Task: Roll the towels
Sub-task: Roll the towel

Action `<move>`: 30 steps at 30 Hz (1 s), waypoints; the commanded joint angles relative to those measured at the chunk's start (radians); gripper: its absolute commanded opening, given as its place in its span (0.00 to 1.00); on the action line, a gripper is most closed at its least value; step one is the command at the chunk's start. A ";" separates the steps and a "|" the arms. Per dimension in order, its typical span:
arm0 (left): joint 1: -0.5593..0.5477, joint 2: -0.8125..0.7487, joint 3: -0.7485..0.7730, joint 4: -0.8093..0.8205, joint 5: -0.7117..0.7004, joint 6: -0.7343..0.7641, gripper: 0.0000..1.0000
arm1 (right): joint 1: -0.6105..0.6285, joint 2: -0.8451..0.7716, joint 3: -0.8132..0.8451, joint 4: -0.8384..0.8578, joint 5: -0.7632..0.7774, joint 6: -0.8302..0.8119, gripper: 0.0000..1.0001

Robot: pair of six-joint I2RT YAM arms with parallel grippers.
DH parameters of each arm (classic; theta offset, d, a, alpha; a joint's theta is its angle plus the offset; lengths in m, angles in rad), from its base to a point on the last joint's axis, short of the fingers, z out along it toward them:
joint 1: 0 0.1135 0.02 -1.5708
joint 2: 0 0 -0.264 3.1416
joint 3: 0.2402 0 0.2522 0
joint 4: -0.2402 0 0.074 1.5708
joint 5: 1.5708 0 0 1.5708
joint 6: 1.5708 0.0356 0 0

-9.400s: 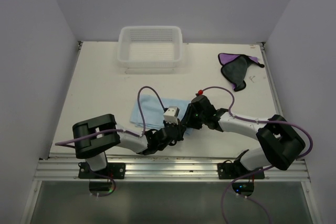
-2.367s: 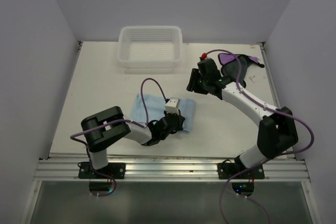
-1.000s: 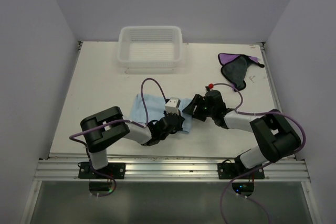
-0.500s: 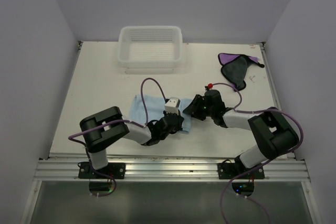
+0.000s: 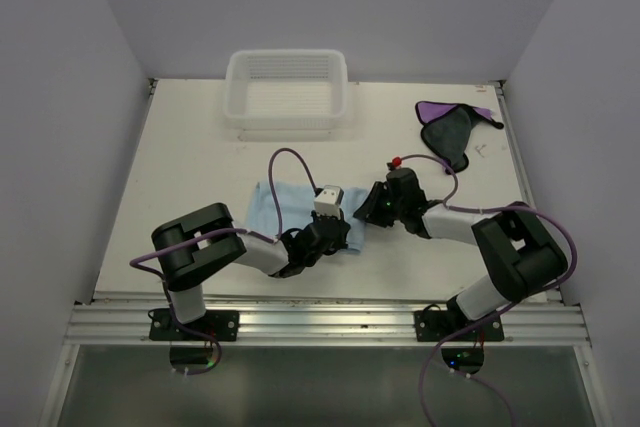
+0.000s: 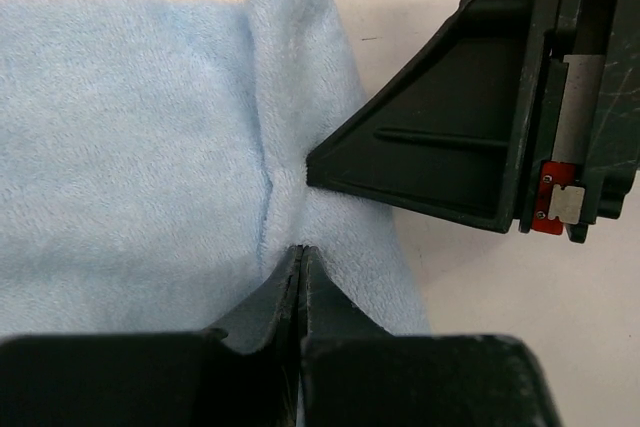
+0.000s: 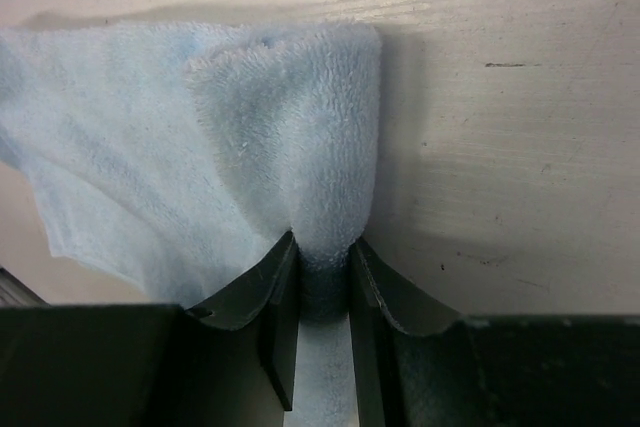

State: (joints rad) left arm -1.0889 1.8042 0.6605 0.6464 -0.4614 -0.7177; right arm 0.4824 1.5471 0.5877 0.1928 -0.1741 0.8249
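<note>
On the tabletop (image 5: 200, 167), your blue towel (image 5: 290, 209) lies between both tools, long axis left to right. Your right tool (image 7: 322, 247) grips the folded edge directly ahead; your left tool (image 6: 300, 252), touching it, is clenched on a pucker.

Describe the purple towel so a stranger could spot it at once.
On the table, look to the far right corner, well right of the white basket. The purple towel lies crumpled there, its dark side showing on top. The only other cloth, the light blue towel, lies near the front.
</note>
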 commanded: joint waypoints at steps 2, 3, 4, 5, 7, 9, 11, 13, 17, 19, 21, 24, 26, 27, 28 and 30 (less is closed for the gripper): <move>-0.008 -0.025 0.016 -0.051 -0.011 0.026 0.00 | -0.004 -0.005 0.037 -0.119 0.090 -0.081 0.26; -0.008 -0.025 0.017 -0.051 -0.010 0.026 0.00 | -0.004 -0.013 0.041 -0.128 0.094 -0.086 0.25; -0.009 -0.026 0.021 -0.051 -0.008 0.024 0.00 | -0.002 -0.027 0.050 -0.148 0.103 -0.092 0.25; -0.009 -0.028 0.021 -0.051 -0.008 0.023 0.00 | -0.004 -0.033 0.055 -0.159 0.110 -0.104 0.25; -0.011 -0.032 0.022 -0.051 -0.006 0.024 0.00 | -0.004 -0.056 0.073 -0.190 0.133 -0.118 0.24; -0.011 -0.043 0.022 -0.053 -0.006 0.023 0.00 | -0.004 -0.070 0.089 -0.239 0.150 -0.145 0.23; -0.012 -0.051 0.022 -0.056 -0.005 0.024 0.00 | -0.001 -0.090 0.115 -0.292 0.172 -0.174 0.22; -0.012 -0.065 0.021 -0.062 -0.008 0.027 0.00 | -0.002 -0.102 0.132 -0.357 0.195 -0.194 0.22; -0.014 -0.088 0.007 -0.065 -0.011 0.029 0.00 | 0.001 -0.134 0.162 -0.437 0.246 -0.245 0.22; -0.014 -0.100 0.002 -0.068 -0.013 0.029 0.00 | 0.002 -0.151 0.178 -0.490 0.286 -0.259 0.22; -0.014 -0.111 0.001 -0.068 -0.013 0.026 0.00 | 0.004 -0.162 0.188 -0.524 0.321 -0.276 0.22; -0.014 -0.118 -0.001 -0.064 -0.006 0.018 0.00 | 0.015 -0.168 0.204 -0.579 0.350 -0.294 0.22; -0.012 -0.127 -0.001 -0.057 0.000 0.015 0.00 | 0.022 -0.167 0.215 -0.596 0.370 -0.309 0.23; -0.014 -0.132 -0.001 -0.056 0.001 0.012 0.00 | 0.025 -0.166 0.218 -0.602 0.378 -0.314 0.23; -0.014 -0.138 0.001 -0.057 0.003 0.009 0.00 | 0.028 -0.162 0.224 -0.615 0.390 -0.326 0.23; -0.014 -0.149 0.002 -0.054 0.007 0.009 0.00 | 0.036 -0.154 0.231 -0.628 0.404 -0.336 0.23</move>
State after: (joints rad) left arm -1.1000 1.7008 0.6682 0.5663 -0.4503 -0.7139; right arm 0.5064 1.4105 0.7708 -0.3752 0.1638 0.5346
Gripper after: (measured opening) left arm 0.005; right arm 0.233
